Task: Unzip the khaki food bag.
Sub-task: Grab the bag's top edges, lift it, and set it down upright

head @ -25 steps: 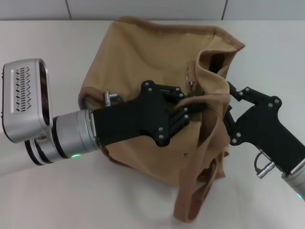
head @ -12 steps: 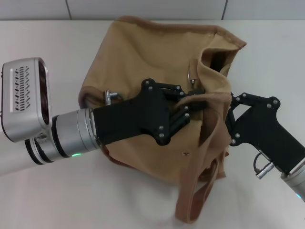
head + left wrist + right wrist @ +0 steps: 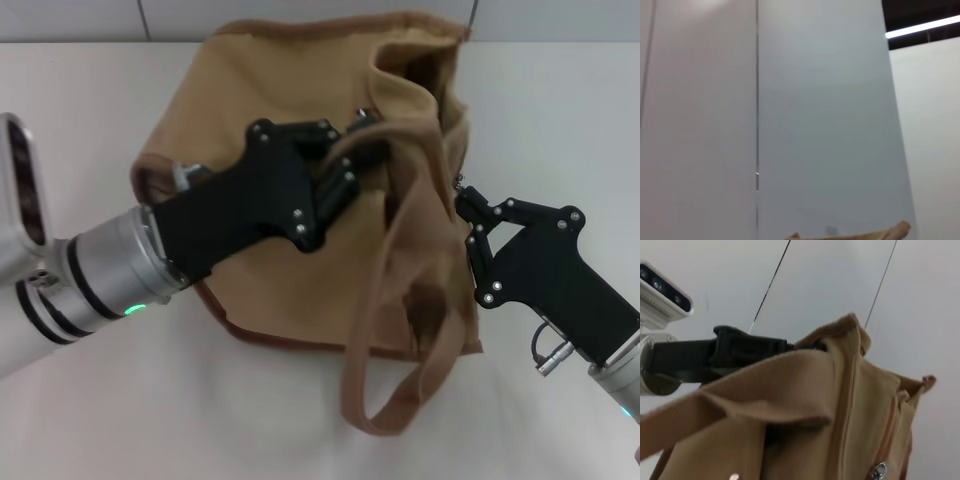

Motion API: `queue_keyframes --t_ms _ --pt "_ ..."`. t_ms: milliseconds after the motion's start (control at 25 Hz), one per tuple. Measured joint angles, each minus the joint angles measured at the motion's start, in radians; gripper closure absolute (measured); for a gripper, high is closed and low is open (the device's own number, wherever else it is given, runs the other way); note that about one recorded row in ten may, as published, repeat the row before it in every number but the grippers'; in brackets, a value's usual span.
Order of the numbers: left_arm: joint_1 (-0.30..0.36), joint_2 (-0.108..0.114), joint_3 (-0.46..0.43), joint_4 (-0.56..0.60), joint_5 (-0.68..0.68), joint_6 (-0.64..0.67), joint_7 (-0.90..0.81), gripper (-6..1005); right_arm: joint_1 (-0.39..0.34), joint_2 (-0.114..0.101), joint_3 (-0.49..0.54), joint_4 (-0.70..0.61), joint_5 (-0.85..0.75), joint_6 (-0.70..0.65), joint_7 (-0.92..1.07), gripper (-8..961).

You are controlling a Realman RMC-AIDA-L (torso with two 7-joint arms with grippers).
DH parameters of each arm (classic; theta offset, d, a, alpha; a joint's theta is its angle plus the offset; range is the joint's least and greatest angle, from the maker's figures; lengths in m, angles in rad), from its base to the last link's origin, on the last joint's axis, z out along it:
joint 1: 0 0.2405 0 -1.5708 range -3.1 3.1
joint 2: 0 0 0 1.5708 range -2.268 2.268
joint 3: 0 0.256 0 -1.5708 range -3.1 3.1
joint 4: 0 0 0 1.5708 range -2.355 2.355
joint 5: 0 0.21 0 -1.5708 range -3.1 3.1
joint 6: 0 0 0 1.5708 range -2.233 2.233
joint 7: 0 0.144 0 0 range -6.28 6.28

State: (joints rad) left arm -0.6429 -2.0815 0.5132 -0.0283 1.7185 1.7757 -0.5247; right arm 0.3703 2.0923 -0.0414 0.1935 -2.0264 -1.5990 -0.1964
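Observation:
The khaki food bag point(image 3: 290, 90) lies on the white table, its mouth gaping at the far top. My left gripper point(image 3: 350, 165) is shut on the bag's upper fabric where a wide strap handle point(image 3: 400, 300) begins; the strap hangs forward in a loop. My right gripper point(image 3: 468, 218) sits at the bag's right edge, touching or just beside it. The right wrist view shows the bag point(image 3: 805, 390) close up, a zip line with a silver zipper pull point(image 3: 879, 471), and the left gripper point(image 3: 750, 347) behind it. The left wrist view shows only a sliver of the bag point(image 3: 860, 235).
The white table point(image 3: 100, 420) spreads around the bag. A grey panelled wall point(image 3: 300, 15) runs along the table's far edge. My left arm's silver wrist point(image 3: 90, 280) lies low across the front left.
My left gripper has pulled the bag left and away. The bag's right edge has drawn back towards my right gripper's tips, and the strap loop has moved left and away. The right gripper has hardly moved.

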Motion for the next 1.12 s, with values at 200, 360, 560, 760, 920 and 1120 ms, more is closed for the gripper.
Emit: queue_keyframes --t_ms 200,360,560,760,920,1120 --pt "0.031 0.0 -0.077 -0.002 -0.001 0.025 0.0 883 -0.002 0.0 0.0 -0.001 0.0 0.008 0.0 949" --pt "0.081 0.0 -0.208 -0.02 -0.002 0.053 0.001 883 -0.002 0.0 0.001 -0.002 0.0 0.016 0.0 949" --pt "0.122 0.0 -0.317 -0.039 -0.002 0.056 0.001 882 -0.002 0.0 0.008 -0.003 0.0 0.025 0.0 949" --pt "0.149 0.001 -0.386 -0.051 -0.002 0.053 0.001 881 -0.005 0.0 0.009 -0.005 0.002 0.026 0.0 949" --pt "0.167 0.001 -0.43 -0.059 -0.003 0.053 -0.006 881 -0.008 0.0 0.009 -0.006 0.002 0.026 0.0 948" --pt "0.17 0.002 -0.435 -0.063 0.001 0.048 -0.007 880 -0.008 0.0 0.01 -0.006 0.003 0.027 -0.001 948"
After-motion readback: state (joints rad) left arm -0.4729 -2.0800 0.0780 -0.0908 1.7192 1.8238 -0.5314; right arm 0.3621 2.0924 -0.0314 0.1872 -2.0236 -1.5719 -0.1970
